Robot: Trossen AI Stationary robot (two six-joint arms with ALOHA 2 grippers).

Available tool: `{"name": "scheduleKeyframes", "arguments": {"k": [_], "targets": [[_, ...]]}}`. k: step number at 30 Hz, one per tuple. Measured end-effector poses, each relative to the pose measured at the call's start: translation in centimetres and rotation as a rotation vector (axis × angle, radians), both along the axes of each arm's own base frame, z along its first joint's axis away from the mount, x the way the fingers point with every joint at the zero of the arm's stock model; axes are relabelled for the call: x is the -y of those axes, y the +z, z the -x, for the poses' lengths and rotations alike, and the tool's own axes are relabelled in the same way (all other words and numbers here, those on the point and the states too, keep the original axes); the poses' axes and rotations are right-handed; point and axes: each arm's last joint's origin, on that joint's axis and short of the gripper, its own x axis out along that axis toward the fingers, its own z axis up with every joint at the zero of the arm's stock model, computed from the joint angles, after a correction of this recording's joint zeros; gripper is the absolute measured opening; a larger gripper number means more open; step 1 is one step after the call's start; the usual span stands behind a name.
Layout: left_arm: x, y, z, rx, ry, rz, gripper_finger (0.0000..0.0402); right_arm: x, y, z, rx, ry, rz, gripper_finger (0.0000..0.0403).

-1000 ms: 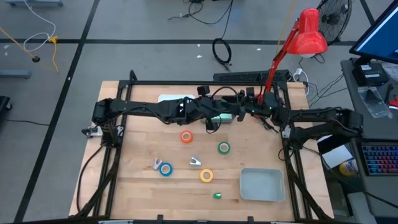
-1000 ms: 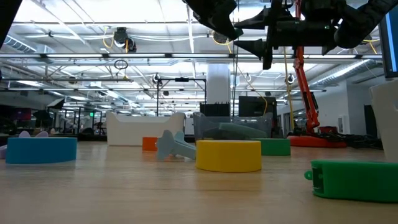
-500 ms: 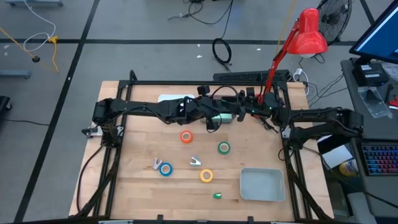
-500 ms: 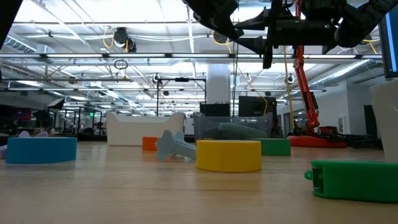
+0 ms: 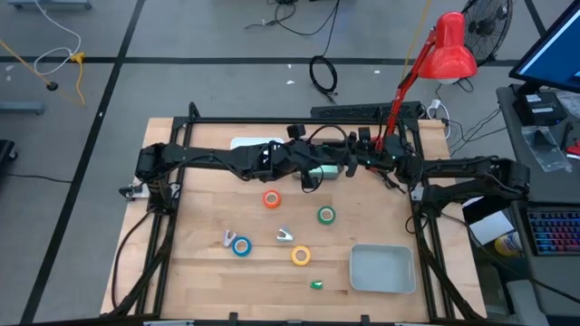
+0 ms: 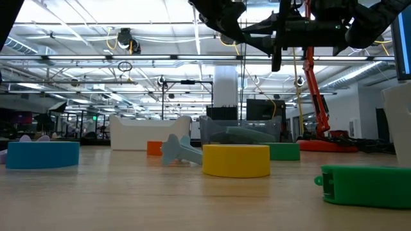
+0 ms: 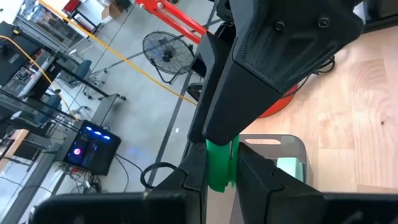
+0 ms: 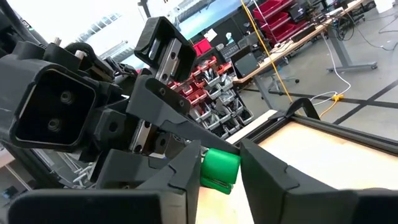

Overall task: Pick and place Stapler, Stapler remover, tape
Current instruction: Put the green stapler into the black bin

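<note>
Where the left arm reaches in from the table's left edge, its left gripper [image 7: 221, 178] hangs high over the back middle of the pale wooden table [image 5: 199, 272]. It is clamped down narrow on a small bright green plastic piece [image 7: 219, 163], held off the surface. Just to that gripper's right, the right gripper [image 8: 221, 155] faces it head-on at the same height. The same green piece lies inside the right gripper's mouth, but I cannot tell whether the right gripper is pressing on it or only set around it.

Below the two arms, the tape rolls lie flat on the wood, all apart from each other and from both grippers. Farthest left is the blue ring-shaped tape roll [image 5: 241, 245], with a small lilac bit [image 5: 227, 238] just beside it. Next comes the orange ring-shaped tape roll [image 5: 271, 199], nearest to the grippers. A little pale blue claw-shaped tool [image 5: 284, 235] lies between the rolls. Beyond it are the yellow ring-shaped tape roll [image 5: 301, 256] and the green ring-shaped tape roll [image 5: 325, 215]. A tiny loose green block [image 5: 316, 284] sits near the front edge. A shallow grey rectangular tray [image 5: 355, 270] stands at the front right.
</note>
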Motion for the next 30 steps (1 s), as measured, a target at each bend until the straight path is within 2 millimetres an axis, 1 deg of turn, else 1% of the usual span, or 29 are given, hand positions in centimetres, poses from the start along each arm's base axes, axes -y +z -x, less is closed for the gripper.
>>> {"name": "scheduleKeyframes", "arguments": {"k": [3,17,24,30], "targets": [[0.01,0.01,0.00,0.000,0.003,-0.003,0.0053,0.02,-0.02,0.00,-0.002,-0.002,-0.003,0.0081],[-0.17,0.04,0.00,-0.003,0.003,-0.011,0.0054,0.04,-0.04,0.01,0.003,-0.003,-0.018,0.0078],[-0.09,0.32,-0.02,0.019,-0.006,-0.007,0.0115,0.08,-0.41,-0.01,-0.023,-0.006,-0.022,0.0067],[-0.14,0.48,0.06,0.019,-0.003,-0.008,0.0126,0.11,-0.35,0.03,-0.018,-0.028,-0.007,0.0067]]}}
